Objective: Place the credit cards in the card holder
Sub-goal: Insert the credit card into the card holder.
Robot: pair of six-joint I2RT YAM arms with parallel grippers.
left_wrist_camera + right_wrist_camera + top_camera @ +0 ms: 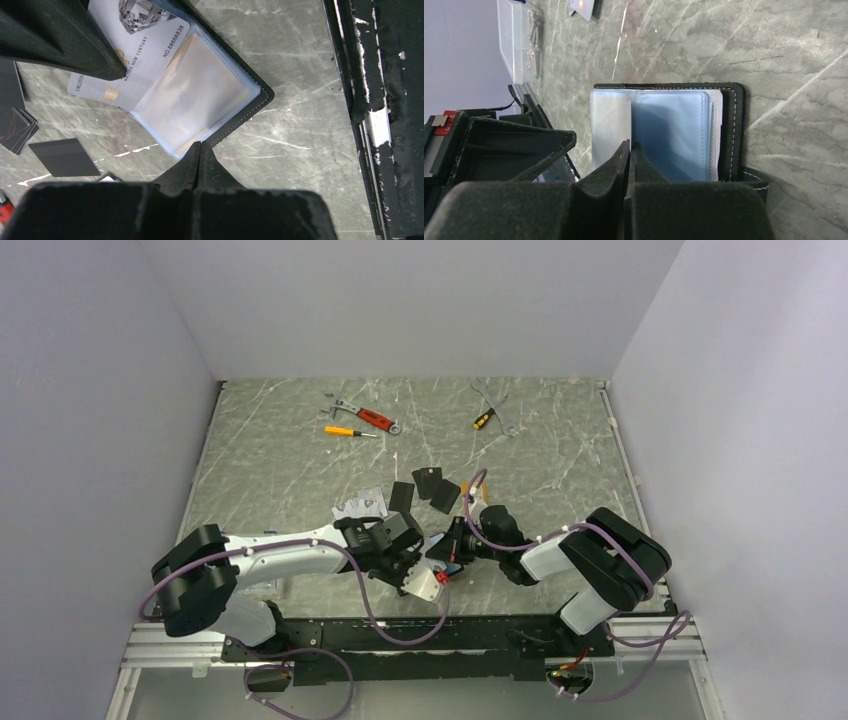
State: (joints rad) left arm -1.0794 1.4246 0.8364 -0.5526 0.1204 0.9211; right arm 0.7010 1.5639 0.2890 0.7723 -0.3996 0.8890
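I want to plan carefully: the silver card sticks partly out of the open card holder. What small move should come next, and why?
Probably push the silver card deeper into the clear sleeve of the card holder. In the left wrist view its chip end lies outside the sleeve, so it seems only partly inserted.

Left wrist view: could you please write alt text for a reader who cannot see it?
The card holder lies open on the marbled table, clear sleeves up, with a silver-grey card partly under a sleeve at its upper left. The left gripper, fingers shut, points at its edge.
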